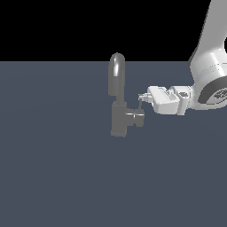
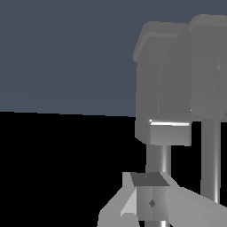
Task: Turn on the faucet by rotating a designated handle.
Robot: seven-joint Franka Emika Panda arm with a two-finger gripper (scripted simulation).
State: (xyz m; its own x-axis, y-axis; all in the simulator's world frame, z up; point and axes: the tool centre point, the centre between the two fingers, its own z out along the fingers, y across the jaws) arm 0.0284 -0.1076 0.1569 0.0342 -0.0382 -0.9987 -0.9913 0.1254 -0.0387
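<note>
Grey faucet [image 1: 117, 97] upright, jaws [image 1: 142, 98] at handle [image 1: 140, 104] — side stub; contact unclear

The faucet [image 1: 118, 104] stands upright just right of the exterior view's centre on the slate-blue surface [image 1: 53, 168]. It is dull grey, with a tall arched spout on a cylindrical body. A stubby side cylinder juts toward the frame's right at mid-height. The handle [image 1: 140, 103], a thin short grey rod, rises from that stub's end.

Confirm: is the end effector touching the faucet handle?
Touching, it seems. Exterior view: the end effector meets the top of the handle with no gap; wrist view shows no rod between its fingertips.
</note>
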